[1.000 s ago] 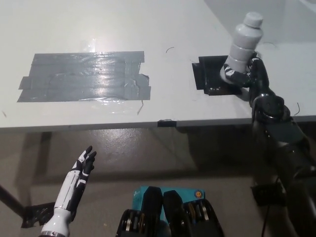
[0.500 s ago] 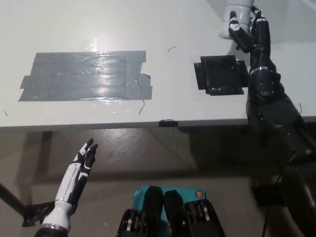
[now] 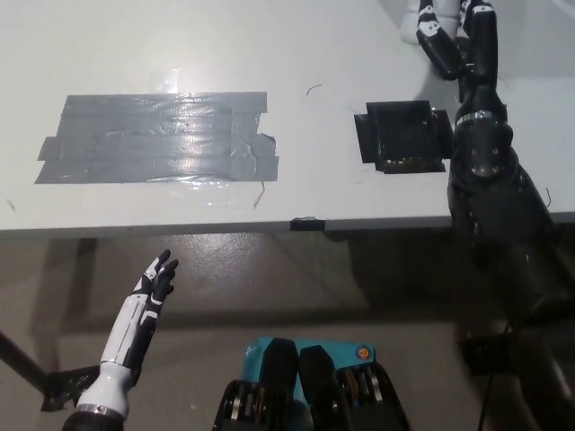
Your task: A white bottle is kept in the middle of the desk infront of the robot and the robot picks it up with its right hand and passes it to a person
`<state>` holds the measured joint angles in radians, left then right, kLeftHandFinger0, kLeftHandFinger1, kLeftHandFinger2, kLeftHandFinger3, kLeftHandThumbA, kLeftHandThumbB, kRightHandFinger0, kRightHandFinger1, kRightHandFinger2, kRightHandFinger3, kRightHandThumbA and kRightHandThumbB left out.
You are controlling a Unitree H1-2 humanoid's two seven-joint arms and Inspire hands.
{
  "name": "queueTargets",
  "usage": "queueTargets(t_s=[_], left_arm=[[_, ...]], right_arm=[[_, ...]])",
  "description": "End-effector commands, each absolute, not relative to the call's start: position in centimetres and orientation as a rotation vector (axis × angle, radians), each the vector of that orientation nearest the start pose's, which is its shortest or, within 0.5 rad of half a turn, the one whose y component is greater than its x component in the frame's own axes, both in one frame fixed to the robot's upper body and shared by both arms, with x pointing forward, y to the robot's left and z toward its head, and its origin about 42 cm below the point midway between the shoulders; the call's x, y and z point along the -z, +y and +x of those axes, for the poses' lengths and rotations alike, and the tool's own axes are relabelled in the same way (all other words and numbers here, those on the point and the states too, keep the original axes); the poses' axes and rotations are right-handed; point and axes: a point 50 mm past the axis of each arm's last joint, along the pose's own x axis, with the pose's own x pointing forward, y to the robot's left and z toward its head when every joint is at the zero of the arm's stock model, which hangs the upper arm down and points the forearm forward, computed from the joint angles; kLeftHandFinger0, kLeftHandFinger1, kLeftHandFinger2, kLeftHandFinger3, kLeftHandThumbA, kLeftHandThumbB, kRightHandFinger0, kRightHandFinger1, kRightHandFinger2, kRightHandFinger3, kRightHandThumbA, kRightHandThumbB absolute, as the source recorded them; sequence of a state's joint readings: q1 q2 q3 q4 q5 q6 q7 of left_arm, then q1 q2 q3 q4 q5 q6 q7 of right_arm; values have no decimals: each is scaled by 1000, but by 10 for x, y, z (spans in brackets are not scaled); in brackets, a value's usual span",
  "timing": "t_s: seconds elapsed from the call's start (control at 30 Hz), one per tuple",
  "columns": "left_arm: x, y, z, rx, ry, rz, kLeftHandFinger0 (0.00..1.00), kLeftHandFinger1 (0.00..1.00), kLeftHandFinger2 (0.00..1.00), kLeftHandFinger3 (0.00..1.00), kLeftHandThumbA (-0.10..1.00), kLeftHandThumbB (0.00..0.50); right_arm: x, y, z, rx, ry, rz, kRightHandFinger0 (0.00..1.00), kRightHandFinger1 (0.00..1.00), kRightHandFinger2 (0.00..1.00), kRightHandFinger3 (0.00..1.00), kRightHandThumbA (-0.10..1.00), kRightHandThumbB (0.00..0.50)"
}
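Desk (image 3: 180, 45): pale grey, matte, flat top; front edge straight, dull brown floor (image 3: 269, 278) below. Grey tape patch (image 3: 157, 136) at left, glossy, wrinkled, overlapping strips. Black square patch (image 3: 404, 135) at right, matte. White bottle (image 3: 429, 20): smooth plastic, mostly cut off at top edge, lifted past black patch. Right hand (image 3: 454, 40), black, fingers wrapped round bottle. Left hand (image 3: 153, 287), white, below desk edge, fingers straight & slightly apart, holding nothing.

Desk (image 3: 296, 54): smooth, matt pale-grey top. Grey tape patch (image 3: 157, 137): glossy, wrinkled, catching glare. Black tape square (image 3: 404, 135): matt, darker. White bottle (image 3: 424, 16): smooth plastic, faint sheen. Right hand (image 3: 463, 40): hard black plastic, semi-gloss. Left hand (image 3: 148, 296): white plastic shell, black joints.
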<state>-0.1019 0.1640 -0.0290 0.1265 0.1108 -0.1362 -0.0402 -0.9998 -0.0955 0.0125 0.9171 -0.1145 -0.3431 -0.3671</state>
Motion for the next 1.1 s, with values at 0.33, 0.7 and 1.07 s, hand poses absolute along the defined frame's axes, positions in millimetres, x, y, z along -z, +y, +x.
queueTargets(t_s=[0.33,0.7,1.07], left_arm=[[-109,252,319,118,-142,299,1000,1000,1000,1000,976,242],[-110,252,320,129,-140,312,1000,1000,1000,1000,982,232],[-116,252,324,135,-152,322,1000,1000,1000,1000,973,237]], right_arm=[[-286,-127,485,-35,-652,-312,26,381,711,718,-100,135],[-247,-94,490,-114,-553,-372,4,366,715,719,-100,153],[-230,-66,505,-112,-446,-387,0,354,699,694,-100,160]])
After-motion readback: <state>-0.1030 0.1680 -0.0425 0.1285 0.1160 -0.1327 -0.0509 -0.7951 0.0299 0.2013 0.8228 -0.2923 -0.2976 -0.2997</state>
